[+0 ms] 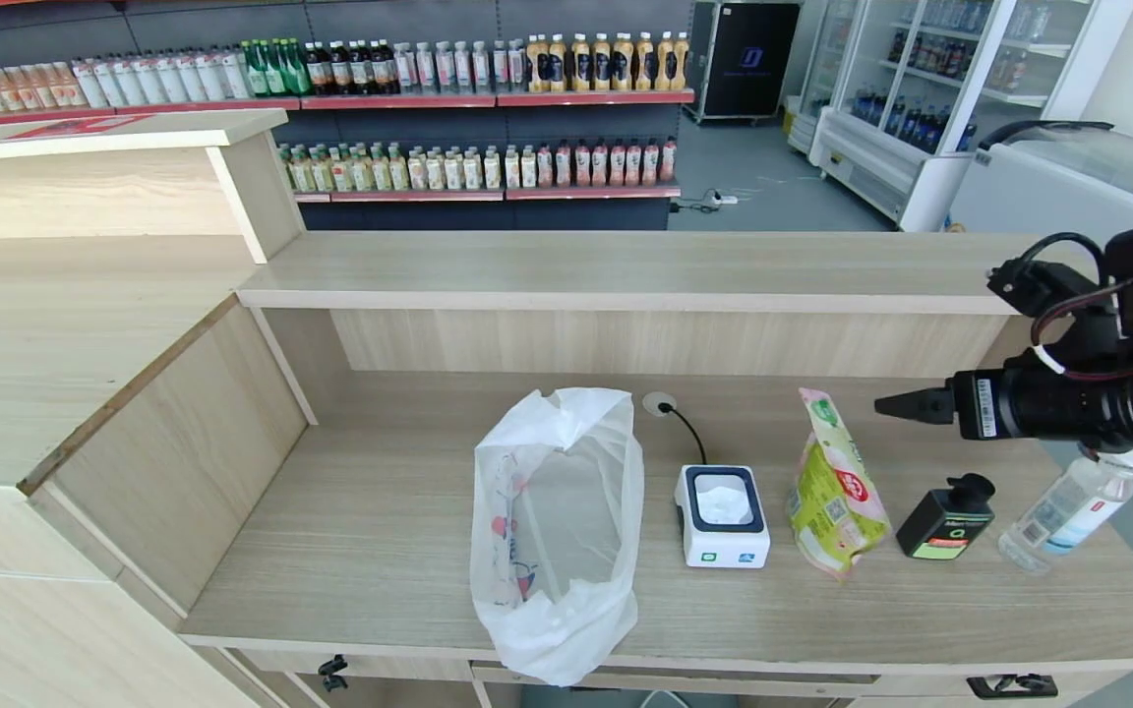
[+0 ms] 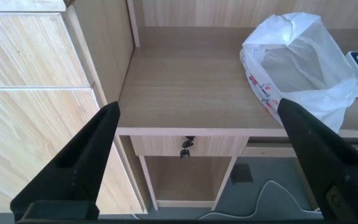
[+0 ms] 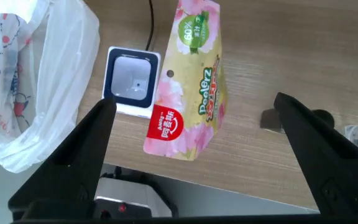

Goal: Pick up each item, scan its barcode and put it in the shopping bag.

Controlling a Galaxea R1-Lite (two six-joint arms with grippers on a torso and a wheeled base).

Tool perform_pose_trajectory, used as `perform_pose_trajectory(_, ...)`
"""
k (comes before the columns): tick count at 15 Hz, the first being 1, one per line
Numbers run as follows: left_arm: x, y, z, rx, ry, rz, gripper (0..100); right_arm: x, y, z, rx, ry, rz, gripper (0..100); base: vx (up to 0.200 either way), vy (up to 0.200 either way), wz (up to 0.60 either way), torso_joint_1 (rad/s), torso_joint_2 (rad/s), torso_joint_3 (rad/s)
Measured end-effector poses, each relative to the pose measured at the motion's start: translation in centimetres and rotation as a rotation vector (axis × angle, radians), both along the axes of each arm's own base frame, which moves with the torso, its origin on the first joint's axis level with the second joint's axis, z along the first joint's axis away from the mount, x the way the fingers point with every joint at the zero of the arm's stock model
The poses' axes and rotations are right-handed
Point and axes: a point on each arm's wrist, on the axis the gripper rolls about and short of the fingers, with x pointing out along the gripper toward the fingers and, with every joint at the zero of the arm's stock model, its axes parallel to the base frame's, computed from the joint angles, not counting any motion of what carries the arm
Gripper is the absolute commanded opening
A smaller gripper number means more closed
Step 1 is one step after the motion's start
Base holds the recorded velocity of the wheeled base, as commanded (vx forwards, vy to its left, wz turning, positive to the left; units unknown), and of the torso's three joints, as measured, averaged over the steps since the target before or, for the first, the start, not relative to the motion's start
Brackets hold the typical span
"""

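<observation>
1. The shopping bag (image 1: 557, 521) is thin white plastic with a red and blue print on its side. It lies on the worktop (image 1: 370, 531) with its mouth gaping open, and its bottom droops over the near edge.
2. Just right of the bag sits the scanner (image 1: 721, 516), a small white box with a dark-framed window on top. Its black cable (image 1: 686, 429) runs back to a hole in the worktop.
3. Next comes the snack pouch (image 1: 834, 487), standing upright and leaning a little. It is yellow-green with pink patches, a green patch near the top and a round red badge lower down.
4. Near it on the right is a small black bottle (image 1: 945, 518) with a black cap and a green and orange label.
5. Farthest right, near the worktop's end, a clear bottle (image 1: 1063, 511) with a white cap and a pale label sits slanted; part of it is hidden under my right arm.
6. My left pincer (image 2: 199, 107) hangs off the near edge of the worktop, left of the bag. Its fingers are spread wide and grip nothing.
7. My right arm comes in level from the right, above the two bottles. My right pincer (image 1: 906, 405) points left toward the pouch, its fingers wide apart and empty.
</observation>
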Motion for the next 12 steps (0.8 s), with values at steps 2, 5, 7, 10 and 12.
perform_pose_trajectory(2,0.0,0.0,0.0,0.000,0.000,0.000,100,1.9,0.6,-1.8,0.008,0.060,0.042,100,0.000,0.000,0.00,0.000,0.00,0.000)
perform_pose_trajectory(5,0.0,0.0,0.0,0.000,0.000,0.000,100,3.8,1.1,-3.9,0.002,0.121,0.087,100,0.000,0.000,0.00,0.000,0.00,0.000)
perform_pose_trajectory(7,0.0,0.0,0.0,0.000,0.000,0.000,100,5.0,1.2,-4.9,0.000,0.146,0.100,100,0.000,0.000,0.00,0.000,0.00,0.000)
perform_pose_trajectory(10,0.0,0.0,0.0,0.000,0.000,0.000,100,6.1,1.4,-6.2,0.006,0.177,0.134,100,0.000,0.000,0.00,0.000,0.00,0.000)
perform_pose_trajectory(12,0.0,0.0,0.0,0.000,0.000,0.000,100,6.9,1.5,-7.1,0.001,0.193,0.154,100,0.000,0.000,0.00,0.000,0.00,0.000)
